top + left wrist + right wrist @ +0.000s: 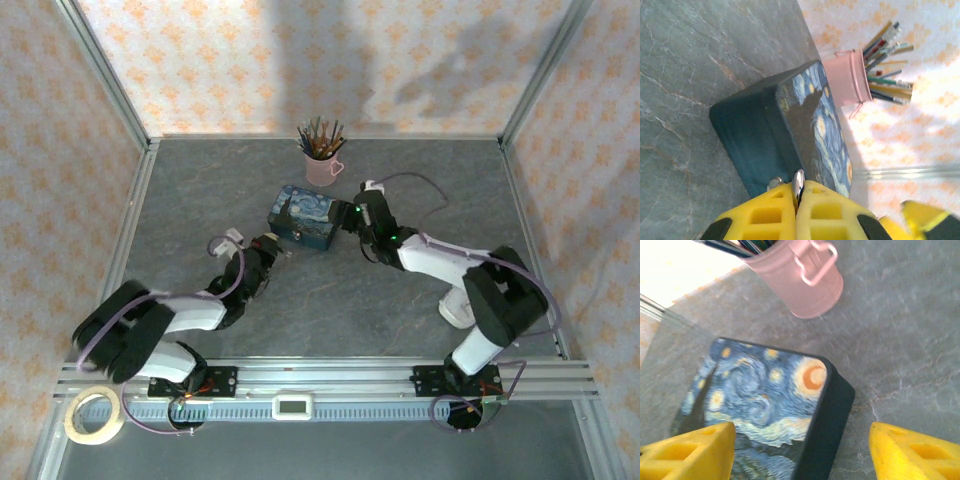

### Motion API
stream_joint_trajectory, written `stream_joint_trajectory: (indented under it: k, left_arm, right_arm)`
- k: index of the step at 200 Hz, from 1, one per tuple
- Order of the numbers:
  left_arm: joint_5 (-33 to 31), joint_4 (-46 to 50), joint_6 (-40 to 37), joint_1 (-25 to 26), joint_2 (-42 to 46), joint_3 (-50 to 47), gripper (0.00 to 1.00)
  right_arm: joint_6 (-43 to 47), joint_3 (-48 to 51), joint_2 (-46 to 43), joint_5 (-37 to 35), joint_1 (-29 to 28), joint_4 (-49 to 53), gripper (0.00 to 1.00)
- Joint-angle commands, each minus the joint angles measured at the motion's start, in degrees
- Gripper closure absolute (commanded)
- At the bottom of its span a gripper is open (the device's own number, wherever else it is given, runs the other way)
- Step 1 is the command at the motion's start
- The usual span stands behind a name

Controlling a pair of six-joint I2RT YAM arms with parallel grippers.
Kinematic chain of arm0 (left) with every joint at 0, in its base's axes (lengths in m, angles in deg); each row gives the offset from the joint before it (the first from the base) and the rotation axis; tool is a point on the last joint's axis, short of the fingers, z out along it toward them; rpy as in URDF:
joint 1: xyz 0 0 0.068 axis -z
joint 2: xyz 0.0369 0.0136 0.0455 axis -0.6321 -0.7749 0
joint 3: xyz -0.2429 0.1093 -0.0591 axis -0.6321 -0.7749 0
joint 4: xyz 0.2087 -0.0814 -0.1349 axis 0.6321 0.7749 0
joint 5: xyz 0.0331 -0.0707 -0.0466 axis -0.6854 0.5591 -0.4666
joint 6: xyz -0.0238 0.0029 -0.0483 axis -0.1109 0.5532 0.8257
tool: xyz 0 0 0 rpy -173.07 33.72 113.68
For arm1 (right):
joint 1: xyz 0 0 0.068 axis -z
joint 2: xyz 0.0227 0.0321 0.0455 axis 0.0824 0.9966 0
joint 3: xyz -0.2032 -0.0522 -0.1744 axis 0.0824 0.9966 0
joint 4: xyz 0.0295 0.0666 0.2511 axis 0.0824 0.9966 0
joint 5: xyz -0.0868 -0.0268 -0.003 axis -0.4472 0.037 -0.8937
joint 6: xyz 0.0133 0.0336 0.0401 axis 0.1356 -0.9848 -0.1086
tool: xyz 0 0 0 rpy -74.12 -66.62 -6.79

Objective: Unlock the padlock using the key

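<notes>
the left gripper (796, 189) has its jaws clenched flat on a thin silvery sliver, which i take to be the key (798, 179). its tip pokes out just past the yellow pads. just beside it on the left is what may be the padlock (774, 183), a small shiny nub against the near lower edge of the blue tin (765, 130). it is too small to be sure of, so that placement is a guess. the right gripper (801, 432) has its jaws released wide. one finger hangs over the tin's painted lid and the other off its dark side above the tabletop (900, 340), holding nothing.

the key looks light, stiff and smooth, so it will likely twist or slip in soft pads. a flat pinch on the head, with the blade left free, suits it. the padlock should be light too, and would probably swing or skid away from a push. it is best held across the flat faces of its dark body, leaving the keyhole and shackle clear. the tin is rigid but may slide on the slick tabletop. beyond it stands a pink cup (805, 285) of pencils, well apart from the jaws.
</notes>
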Motion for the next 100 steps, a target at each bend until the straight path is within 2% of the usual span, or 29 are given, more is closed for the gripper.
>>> stream_joint_trajectory:
  k: [1, 31, 33, 38, 44, 70, 100]
  left_arm:
    - [3.9, 23.2, -11.7, -0.3, 5.7, 3.9, 1.00]
    - [6.2, 40.2, -17.9, -0.3, 12.0, 6.8, 1.00]
    - [6.3, 41.2, -18.2, -0.3, 12.2, 7.0, 1.00]
    - [6.6, 43.4, -19.1, -0.3, 12.8, 7.5, 1.00]
    - [6.8, 46.0, -19.9, -0.3, 13.3, 8.0, 1.00]
    - [8.2, 53.1, -22.4, 0.2, 13.5, 9.8, 1.00]
    - [8.1, 54.5, -23.8, 1.7, 10.7, 10.6, 1.00]
  right_arm:
    - [6.1, 1.3, -4.6, -3.8, 0.3, 5.8, 0.29]
    - [8.7, 2.5, -8.0, -8.0, 0.4, 10.9, 0.25]
    - [8.8, 2.6, -8.2, -8.2, 0.4, 11.1, 0.22]
    - [8.9, 2.9, -8.6, -8.9, 0.4, 11.6, 0.06]
    - [8.9, 3.2, -8.9, -9.8, 0.4, 12.1, 0.00]
    - [8.1, 4.9, -10.0, -13.6, 0.4, 12.4, 0.00]
    - [7.1, 6.3, -10.6, -16.0, 0.4, 11.3, 0.00]
